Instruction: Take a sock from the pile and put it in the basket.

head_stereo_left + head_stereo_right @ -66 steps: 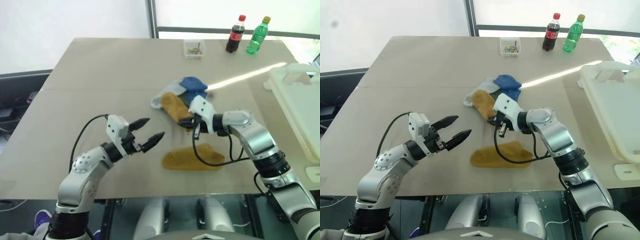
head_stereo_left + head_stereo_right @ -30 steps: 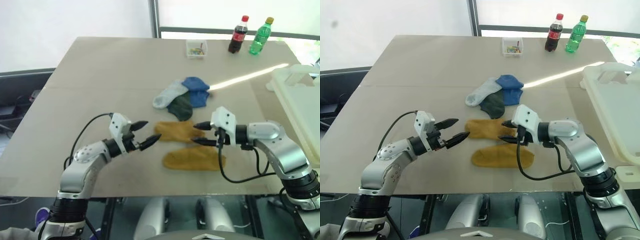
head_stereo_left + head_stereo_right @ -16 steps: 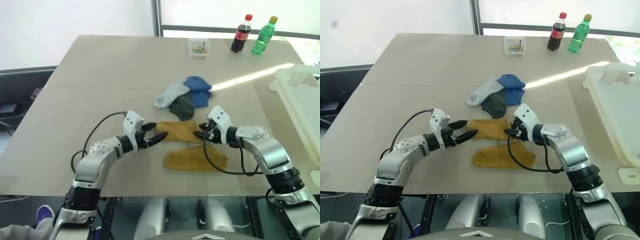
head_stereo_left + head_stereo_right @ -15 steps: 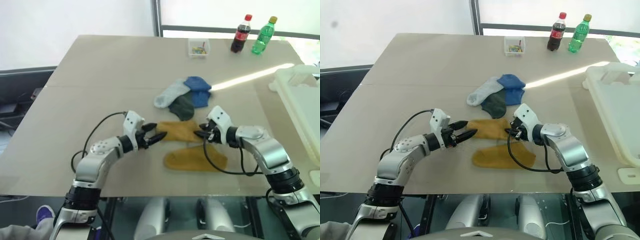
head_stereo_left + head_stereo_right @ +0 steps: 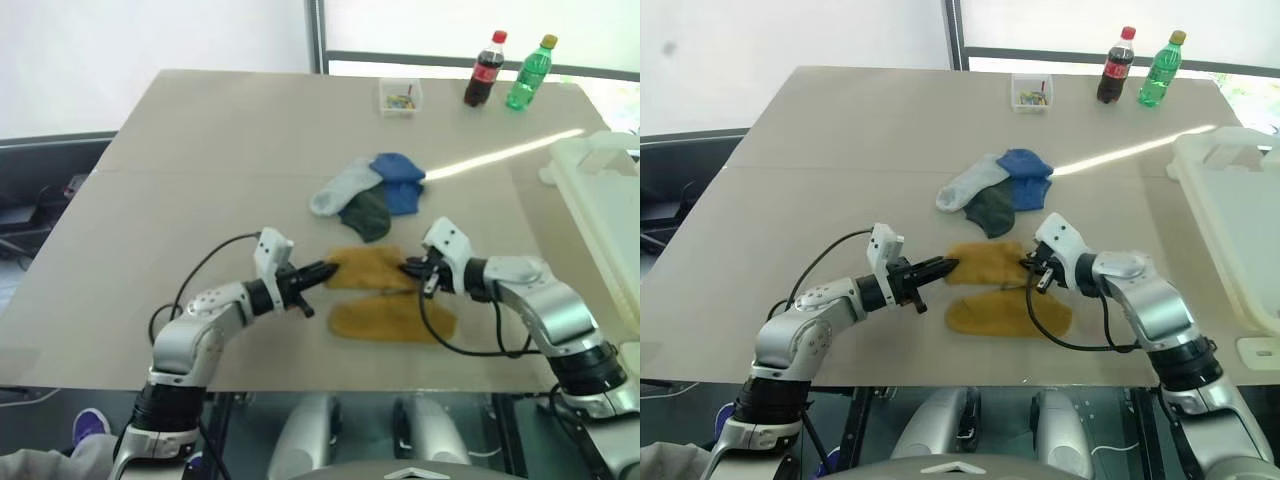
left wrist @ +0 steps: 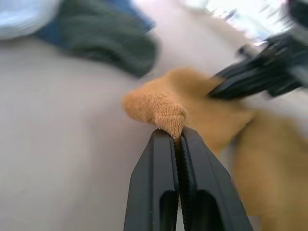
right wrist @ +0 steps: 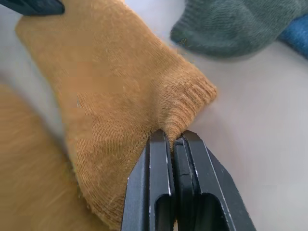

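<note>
1. A mustard sock (image 5: 368, 268) on the table (image 5: 200, 160) is pinched at opposite ends by the left gripper (image 5: 318, 271) and right gripper (image 5: 408, 268); both were spread a second ago.
2. A second mustard sock (image 5: 392, 322) lies nearest.
3. The pile (image 5: 368, 192) lies beyond; the basket (image 5: 610, 200) is at the right edge.
4. Two bottles (image 5: 484, 70) stand farthest, labels probably unreadable.

Basket (image 5: 1230, 220) cut off at edge

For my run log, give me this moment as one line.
left pincer: shut on mustard sock | right pincer: shut on same sock's cuff | basket: not reached
</note>
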